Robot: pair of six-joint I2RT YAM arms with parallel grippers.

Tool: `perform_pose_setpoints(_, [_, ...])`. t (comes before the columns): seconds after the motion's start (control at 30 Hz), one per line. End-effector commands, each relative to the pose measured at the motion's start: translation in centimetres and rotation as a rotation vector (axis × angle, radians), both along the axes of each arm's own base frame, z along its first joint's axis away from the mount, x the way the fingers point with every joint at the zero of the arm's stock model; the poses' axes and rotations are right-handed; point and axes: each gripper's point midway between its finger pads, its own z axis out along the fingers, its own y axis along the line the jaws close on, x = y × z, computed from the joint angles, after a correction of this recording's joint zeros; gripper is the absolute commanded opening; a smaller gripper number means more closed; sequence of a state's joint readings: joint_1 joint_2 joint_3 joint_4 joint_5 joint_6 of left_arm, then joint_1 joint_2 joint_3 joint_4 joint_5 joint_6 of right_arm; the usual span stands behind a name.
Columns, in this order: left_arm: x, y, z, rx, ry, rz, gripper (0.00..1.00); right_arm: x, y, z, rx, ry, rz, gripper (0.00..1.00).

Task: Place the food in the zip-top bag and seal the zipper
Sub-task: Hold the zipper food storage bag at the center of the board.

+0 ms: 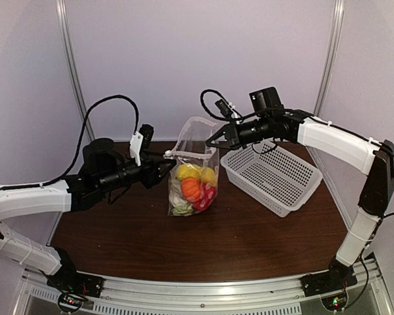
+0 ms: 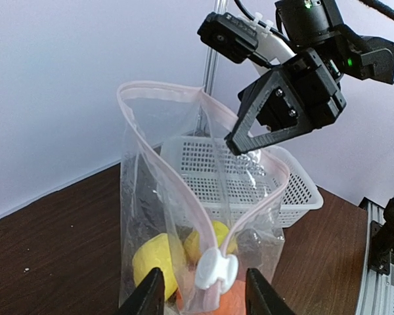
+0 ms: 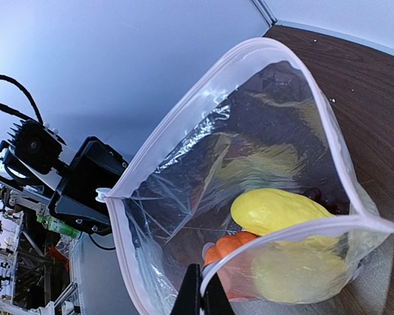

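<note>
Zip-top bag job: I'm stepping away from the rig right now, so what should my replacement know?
Left gripper: open, fingers on either side of the white slider, not gripping it yet.
Right gripper: shut on the rim of the zip-top bag, holding it upright.
Done: the food is inside the bag.
Left to do: the zipper gapes open. Probably close on the slider and draw it along toward the right gripper's end.

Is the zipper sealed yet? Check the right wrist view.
No, the zipper stands apart around a wide-open zip-top bag mouth, with yellow food visible inside.
</note>
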State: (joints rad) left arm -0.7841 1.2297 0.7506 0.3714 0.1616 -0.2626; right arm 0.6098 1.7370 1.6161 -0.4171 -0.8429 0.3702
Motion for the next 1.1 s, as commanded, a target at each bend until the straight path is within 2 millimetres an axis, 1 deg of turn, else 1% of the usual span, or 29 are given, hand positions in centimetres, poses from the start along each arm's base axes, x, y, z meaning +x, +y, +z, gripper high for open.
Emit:
perform_pose_setpoints(0.0, [0.7,-0.4,2.5,-0.049,-0.086,-0.011,0.41,-0.5,-0.6,2.0,0.036,-0.041,0.008,0.0])
perform_pose_setpoints(0.17, [0.7,-0.6,2.6,-0.05,-0.109,-0.027,0.34,-0.2,-0.7,1.9,0.04,-0.031,0.003,0.0])
perform_pose_setpoints(0.4, [0.8,-0.3,2.4,-0.045,-0.13,-0.015,0.16,-0.1,-0.8,1.9,0.044,-0.026,0.002,0.0])
perform_pose_setpoints(0.47, [0.9,-0.2,2.5,-0.043,-0.135,-0.01,0.1,-0.1,-0.8,1.9,0.044,-0.026,0.003,0.01])
perform_pose_setpoints(0.53, [0.9,-0.1,2.5,-0.041,-0.138,-0.007,0.07,-0.1,-0.9,1.9,0.046,-0.027,0.002,0.05])
perform_pose_setpoints(0.6, [0.8,-0.1,2.9,-0.045,-0.144,-0.007,0.05,-0.1,-1.0,2.4,0.052,-0.038,0.008,0.11])
perform_pose_setpoints(0.67, [0.7,0.0,3.4,-0.047,-0.157,-0.008,0.03,0.2,-1.4,3.4,0.056,-0.071,0.012,0.18])
perform_pose_setpoints(0.7, [0.6,0.0,3.8,-0.047,-0.163,-0.015,0.03,0.5,-1.9,4.3,0.056,-0.106,0.009,0.23])
perform_pose_setpoints(0.73, [0.4,-0.1,4.3,-0.045,-0.168,-0.026,0.02,0.8,-2.5,5.2,0.048,-0.151,0.011,0.28])
perform_pose_setpoints(0.83, [-0.3,-0.2,5.8,-0.037,-0.191,-0.061,0.01,1.7,-4.9,7.6,-0.039,-0.338,0.007,0.49])
perform_pose_setpoints(0.87, [-0.4,-0.3,6.3,-0.034,-0.198,-0.071,0.0,1.4,-5.4,8.5,-0.07,-0.424,0.028,0.56])
perform_pose_setpoints(0.9, [-0.6,-0.4,6.8,-0.029,-0.205,-0.083,0.0,0.6,-5.7,9.3,-0.095,-0.504,0.068,0.63])
perform_pose_setpoints(0.93, [-0.8,-0.7,7.0,-0.017,-0.205,-0.103,0.0,-0.3,-5.9,9.8,-0.125,-0.588,0.113,0.67])
perform_pose_setpoints(1.0, [-1.1,-1.1,7.6,0.002,-0.213,-0.136,0.0,-1.8,-6.3,10.2,-0.197,-0.732,0.189,0.7])
perform_pose_setpoints(1.07, [-1.4,-1.6,8.3,0.01,-0.217,-0.172,0.0,-3.0,-6.5,10.3,-0.25,-0.834,0.24,0.7])
